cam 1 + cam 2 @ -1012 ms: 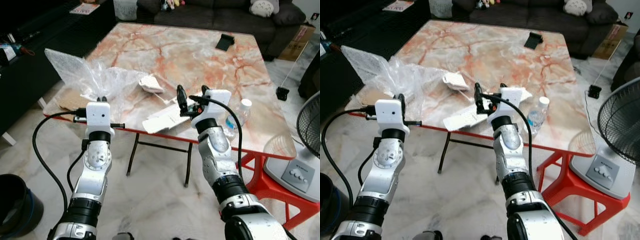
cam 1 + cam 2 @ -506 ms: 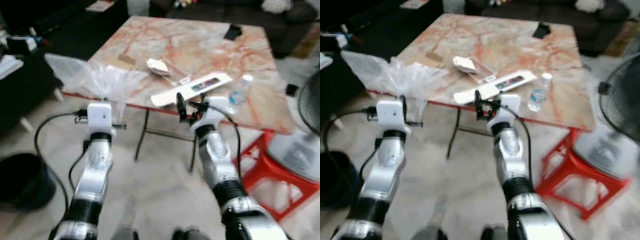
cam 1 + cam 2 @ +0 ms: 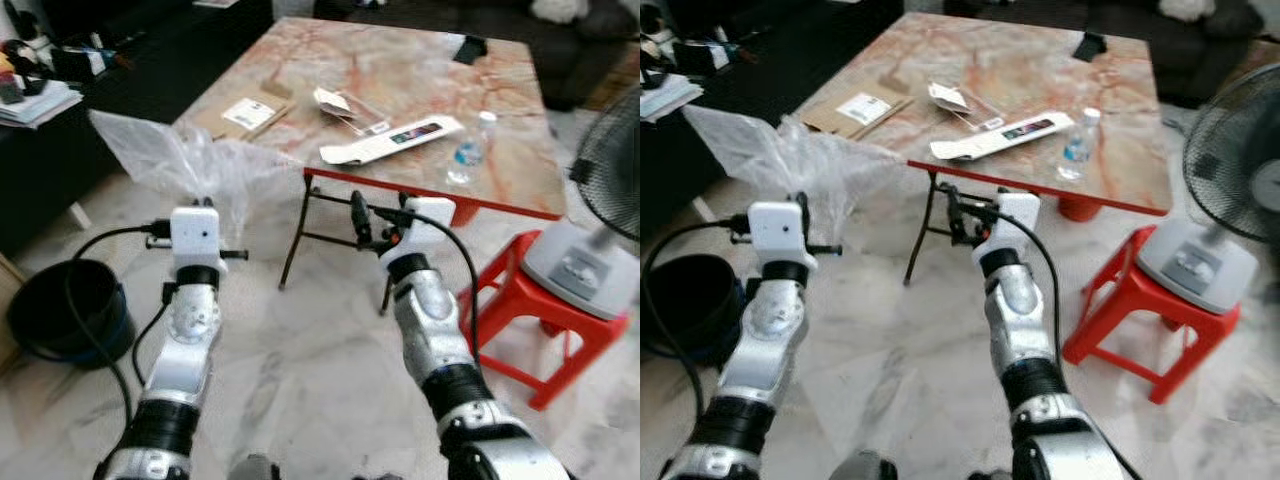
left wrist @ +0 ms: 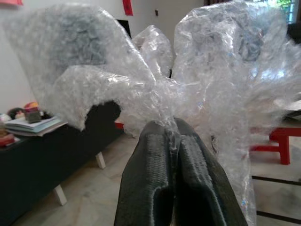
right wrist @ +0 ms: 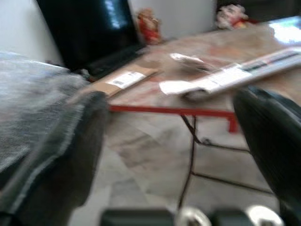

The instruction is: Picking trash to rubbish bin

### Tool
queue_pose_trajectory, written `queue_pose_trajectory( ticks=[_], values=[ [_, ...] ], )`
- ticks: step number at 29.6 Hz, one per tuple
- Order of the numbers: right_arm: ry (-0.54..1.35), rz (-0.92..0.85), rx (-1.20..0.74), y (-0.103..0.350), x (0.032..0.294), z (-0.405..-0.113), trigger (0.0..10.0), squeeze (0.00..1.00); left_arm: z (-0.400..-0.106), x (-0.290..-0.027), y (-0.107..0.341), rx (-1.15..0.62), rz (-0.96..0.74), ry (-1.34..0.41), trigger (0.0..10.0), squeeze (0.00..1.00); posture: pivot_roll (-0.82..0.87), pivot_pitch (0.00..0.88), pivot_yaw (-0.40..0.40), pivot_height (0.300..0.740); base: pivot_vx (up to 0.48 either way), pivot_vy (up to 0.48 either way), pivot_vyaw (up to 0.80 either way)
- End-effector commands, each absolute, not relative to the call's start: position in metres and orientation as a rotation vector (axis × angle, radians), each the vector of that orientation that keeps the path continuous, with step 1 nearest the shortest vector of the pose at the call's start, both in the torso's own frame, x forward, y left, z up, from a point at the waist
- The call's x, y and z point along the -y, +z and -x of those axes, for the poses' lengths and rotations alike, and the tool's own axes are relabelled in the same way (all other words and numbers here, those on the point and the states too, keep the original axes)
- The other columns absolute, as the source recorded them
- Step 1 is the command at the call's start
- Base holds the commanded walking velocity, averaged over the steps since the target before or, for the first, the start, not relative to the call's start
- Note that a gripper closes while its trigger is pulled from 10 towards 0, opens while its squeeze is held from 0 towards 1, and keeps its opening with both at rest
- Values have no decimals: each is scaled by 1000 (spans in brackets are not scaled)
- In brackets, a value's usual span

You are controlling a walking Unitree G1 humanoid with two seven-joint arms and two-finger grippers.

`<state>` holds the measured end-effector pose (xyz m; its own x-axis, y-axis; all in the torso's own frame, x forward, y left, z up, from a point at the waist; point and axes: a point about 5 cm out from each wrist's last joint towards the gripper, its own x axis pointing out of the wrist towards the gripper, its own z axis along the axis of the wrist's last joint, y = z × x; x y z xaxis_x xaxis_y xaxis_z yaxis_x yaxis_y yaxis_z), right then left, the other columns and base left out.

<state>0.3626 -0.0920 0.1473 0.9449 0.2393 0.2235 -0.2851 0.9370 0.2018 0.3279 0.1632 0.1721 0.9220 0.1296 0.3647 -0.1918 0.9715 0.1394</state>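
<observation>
The left gripper (image 4: 175,141) pinches a crumpled sheet of bubble wrap (image 3: 180,165) aloft for carrying to the black rubbish bin (image 3: 62,310) at nine o'clock, while the right gripper (image 3: 378,215) hangs wide and empty in front of the marble counter (image 3: 400,60).

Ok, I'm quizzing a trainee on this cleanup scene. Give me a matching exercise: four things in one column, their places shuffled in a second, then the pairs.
Things:
1. bubble wrap
2. water bottle
3. black bin
4. red stool

Places:
A. on the floor at the robot's left
B. clamped in the left gripper
C. standing on the marble table
D. on the floor under the fan's base

Pairs: 1-B, 2-C, 3-A, 4-D
</observation>
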Motion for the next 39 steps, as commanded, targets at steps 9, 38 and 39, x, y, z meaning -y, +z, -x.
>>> queue_pose_trajectory(
  ticks=[9,38,39],
  values=[
    [235,-213,-77,77,111,-342,10000,0,-310,-184,79,4,-262,60,10000,0,135,122,-32,728,0,0,0],
    [38,-160,-931,-81,161,-192,10000,0,-161,-261,-75,-899,-71,390,10000,0,137,73,-14,728,0,0,0],
    [45,-172,-935,-82,160,-192,10000,0,-162,-260,-75,-897,-73,385,10000,0,137,72,-13,728,0,0,569]
  ],
)
